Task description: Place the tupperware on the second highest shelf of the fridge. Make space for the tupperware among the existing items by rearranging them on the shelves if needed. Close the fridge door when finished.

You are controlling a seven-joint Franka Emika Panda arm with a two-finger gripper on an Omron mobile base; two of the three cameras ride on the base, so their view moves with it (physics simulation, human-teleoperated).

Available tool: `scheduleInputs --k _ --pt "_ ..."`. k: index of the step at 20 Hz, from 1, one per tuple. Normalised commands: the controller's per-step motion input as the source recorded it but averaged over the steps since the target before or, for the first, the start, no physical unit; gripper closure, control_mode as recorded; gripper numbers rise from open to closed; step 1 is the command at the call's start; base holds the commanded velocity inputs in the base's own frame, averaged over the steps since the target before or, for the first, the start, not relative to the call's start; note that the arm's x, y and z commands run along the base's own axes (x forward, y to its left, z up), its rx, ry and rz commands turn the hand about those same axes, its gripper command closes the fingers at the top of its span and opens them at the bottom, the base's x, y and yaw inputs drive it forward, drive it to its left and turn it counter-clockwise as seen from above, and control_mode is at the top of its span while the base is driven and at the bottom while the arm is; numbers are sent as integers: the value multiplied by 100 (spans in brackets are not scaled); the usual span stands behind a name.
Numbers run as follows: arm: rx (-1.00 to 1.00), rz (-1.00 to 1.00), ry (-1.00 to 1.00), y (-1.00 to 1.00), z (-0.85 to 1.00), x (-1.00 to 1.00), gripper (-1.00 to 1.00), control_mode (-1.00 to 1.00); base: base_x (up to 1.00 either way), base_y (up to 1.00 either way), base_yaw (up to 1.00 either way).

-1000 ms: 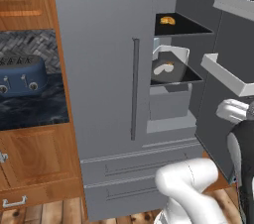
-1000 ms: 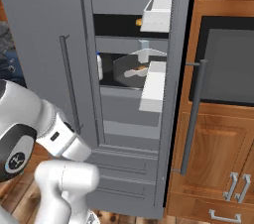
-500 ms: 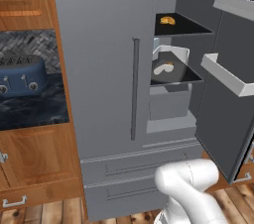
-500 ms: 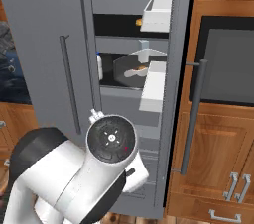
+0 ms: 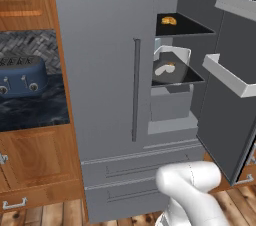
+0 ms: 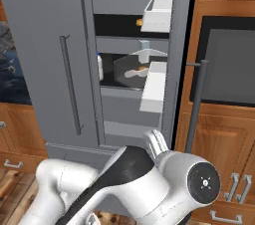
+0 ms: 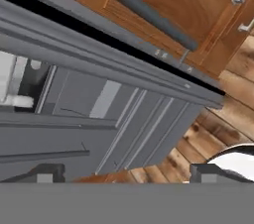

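One fridge (image 5: 105, 70) stands with one fridge door (image 5: 227, 120) swung open, carrying two white bins (image 5: 232, 77). Two bottom drawers (image 5: 135, 170) show. Inside, two black shelves (image 5: 182, 29) are visible, holding one tupperware (image 5: 172, 65), one orange-yellow food lump (image 5: 168, 20) and one white bottle (image 6: 100, 67). One blue toaster (image 5: 22, 75) sits on the counter at left.

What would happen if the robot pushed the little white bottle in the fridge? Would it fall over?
Probably, yes. The white bottle looks tall and narrow and stands upright, so a push near its top would likely tip it rather than slide it. Once on its side it might roll, since it seems round. It stands close beside the tupperware on the same shelf, which could stop it.
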Motion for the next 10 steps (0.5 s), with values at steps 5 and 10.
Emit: scheduleInputs --k 5,10 --pt "27 0 -5 -78 -18 15 -100 -100 0 0 0" --pt "22 0 0 -61 -9 30 -100 -100 0 0 0"
